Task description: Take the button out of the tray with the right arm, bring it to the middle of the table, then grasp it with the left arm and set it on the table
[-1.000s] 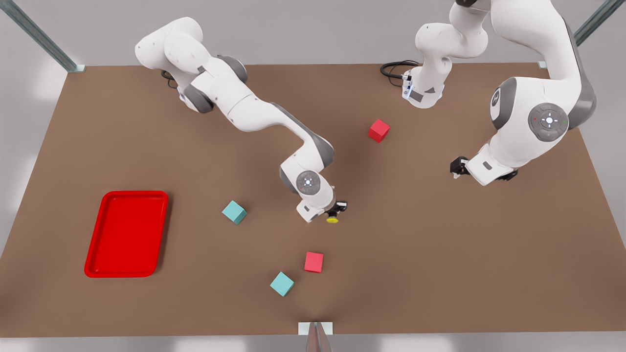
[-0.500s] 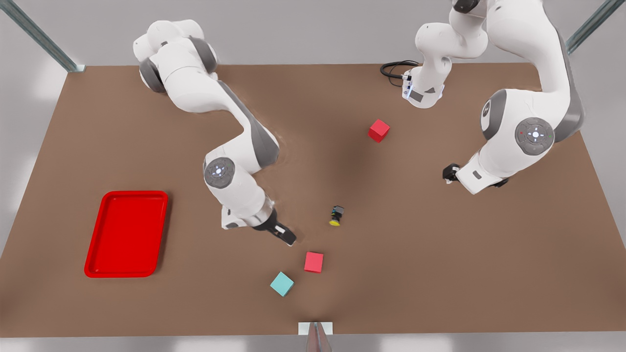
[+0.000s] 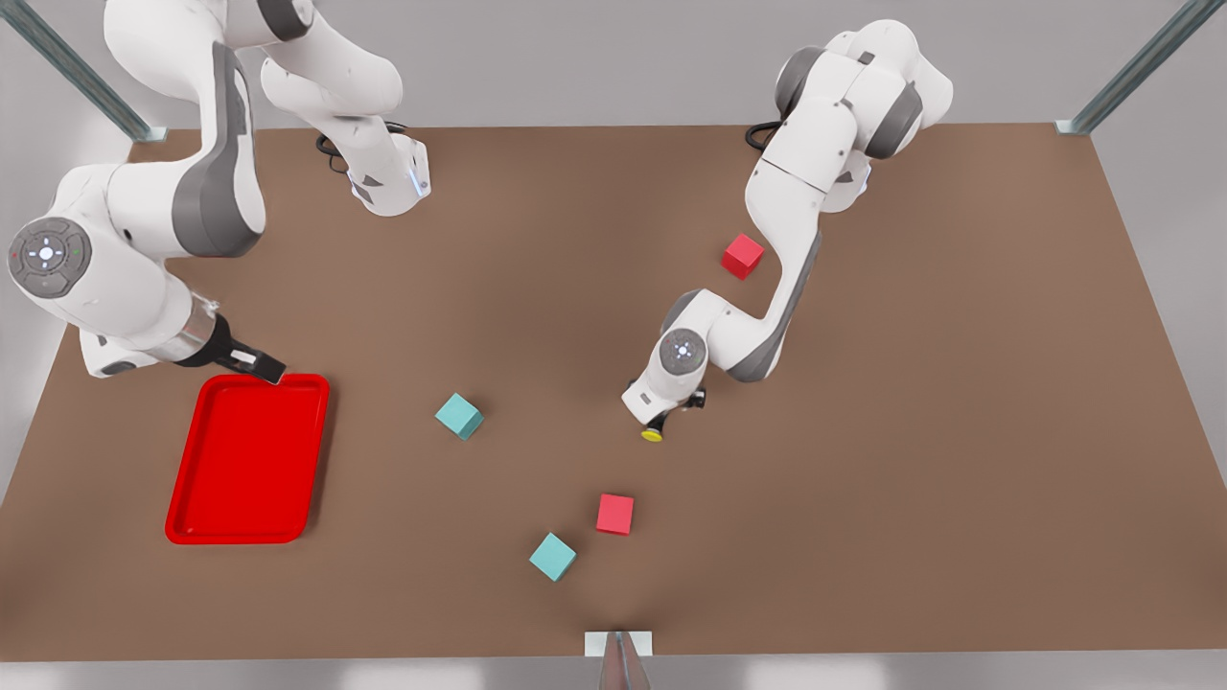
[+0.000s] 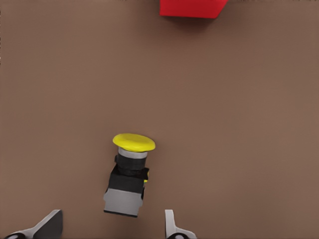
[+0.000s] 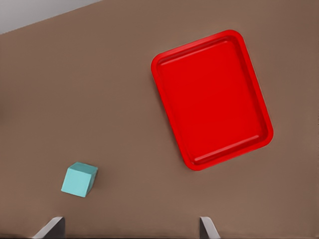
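Observation:
The button (image 3: 653, 433) lies on its side on the table (image 3: 959, 431) near the middle, yellow cap toward the front edge. In the left wrist view the button (image 4: 127, 179) shows its dark grey body and round yellow cap. My left gripper (image 3: 663, 420) hangs right over it, open, with one fingertip on each side of the body's end (image 4: 110, 230), not touching it. My right gripper (image 3: 255, 363) hovers open at the far corner of the red tray (image 3: 247, 460), holding nothing. The right wrist view looks down on the tray (image 5: 214, 99) past the open right gripper (image 5: 129, 229).
A teal cube (image 3: 459, 416) (image 5: 79, 180) sits between tray and button. A red cube (image 3: 614, 514) (image 4: 192, 7) and another teal cube (image 3: 553, 557) lie nearer the front edge. A second red cube (image 3: 743, 256) rests beside the left arm's forearm.
The right arm let go of the button at the table's middle and drew back to the tray. The left arm swung in from the front view's right to over the button.

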`<state>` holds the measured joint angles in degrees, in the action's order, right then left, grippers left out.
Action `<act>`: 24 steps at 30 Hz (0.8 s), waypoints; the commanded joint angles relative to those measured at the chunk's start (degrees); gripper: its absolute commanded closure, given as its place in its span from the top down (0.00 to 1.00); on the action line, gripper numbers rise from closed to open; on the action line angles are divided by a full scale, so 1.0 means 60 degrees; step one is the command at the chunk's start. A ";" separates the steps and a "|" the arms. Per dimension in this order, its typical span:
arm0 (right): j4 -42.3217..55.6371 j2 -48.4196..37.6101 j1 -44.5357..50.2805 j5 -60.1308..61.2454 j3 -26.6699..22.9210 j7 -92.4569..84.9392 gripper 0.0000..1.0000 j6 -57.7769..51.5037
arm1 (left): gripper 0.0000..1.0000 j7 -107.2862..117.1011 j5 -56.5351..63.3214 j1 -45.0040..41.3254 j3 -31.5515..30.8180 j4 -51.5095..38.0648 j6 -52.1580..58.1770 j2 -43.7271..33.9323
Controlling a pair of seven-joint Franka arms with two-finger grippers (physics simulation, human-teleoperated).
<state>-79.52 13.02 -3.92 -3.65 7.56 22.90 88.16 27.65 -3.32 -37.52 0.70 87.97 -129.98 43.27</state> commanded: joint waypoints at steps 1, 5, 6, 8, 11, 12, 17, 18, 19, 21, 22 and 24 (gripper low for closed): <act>0.0012 0.0042 -0.0196 0.0052 0.0000 -0.4798 1.00 -0.0616 | 1.00 0.0813 0.0568 -0.0016 -0.0087 0.0118 -0.1466 -0.0020; -0.0032 0.0042 -0.0181 0.0052 0.0015 -0.4768 1.00 -0.0617 | 1.00 0.0534 0.1109 -0.0280 -0.0087 0.0118 -0.1554 0.0082; -0.0018 0.0042 -0.0181 0.0052 0.0015 -0.4768 1.00 -0.0646 | 1.00 0.0360 0.1124 -0.0280 -0.0087 0.0118 -0.1627 0.0214; -0.0018 0.0042 -0.0196 0.0052 0.0015 -0.4768 1.00 -0.0616 | 1.00 0.0226 0.1124 -0.0265 -0.0087 0.0118 -0.1686 0.0317; -0.0018 0.0042 -0.0196 0.0052 0.0015 -0.4783 1.00 -0.0617 | 1.00 0.0197 0.1124 -0.0207 -0.0072 0.0118 -0.1701 0.0346; -0.0032 0.0042 -0.0210 0.0052 0.0015 -0.4783 1.00 -0.0646 | 1.00 0.0197 0.1124 -0.0133 -0.0072 0.0118 -0.1701 0.0375; -0.0032 0.0042 -0.0196 0.0052 0.0015 -0.4798 1.00 -0.0646 | 1.00 0.0197 0.1110 -0.0089 -0.0072 0.0089 -0.1759 0.0668; -0.0032 0.0042 -0.0196 0.0052 0.0015 -0.4798 1.00 -0.0646 | 1.00 0.0212 0.1095 -0.0089 -0.0072 0.0075 -0.1745 0.0698; -0.0032 0.0042 -0.0196 0.0052 0.0015 -0.4812 1.00 -0.0646 | 1.00 0.0212 0.1095 -0.0089 -0.0072 0.0075 -0.1745 0.0698; -0.0032 0.0042 -0.0196 0.0052 0.0015 -0.4812 1.00 -0.0646 | 1.00 0.0212 0.1095 -0.0089 -0.0072 0.0016 -0.1759 0.0771; -0.0032 0.0042 -0.0196 0.0052 0.0015 -0.4812 1.00 -0.0646 | 1.00 0.0226 0.1095 -0.0089 -0.0072 0.0030 -0.1803 0.0785; -0.0032 0.0042 -0.0196 0.0052 0.0015 -0.4812 1.00 -0.0646 | 0.93 0.0226 0.1095 -0.0089 -0.0072 0.0016 -0.1818 0.0786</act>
<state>-79.74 13.34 -5.09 -3.37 7.63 1.73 84.39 28.49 3.14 -38.06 0.26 88.12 -140.41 48.03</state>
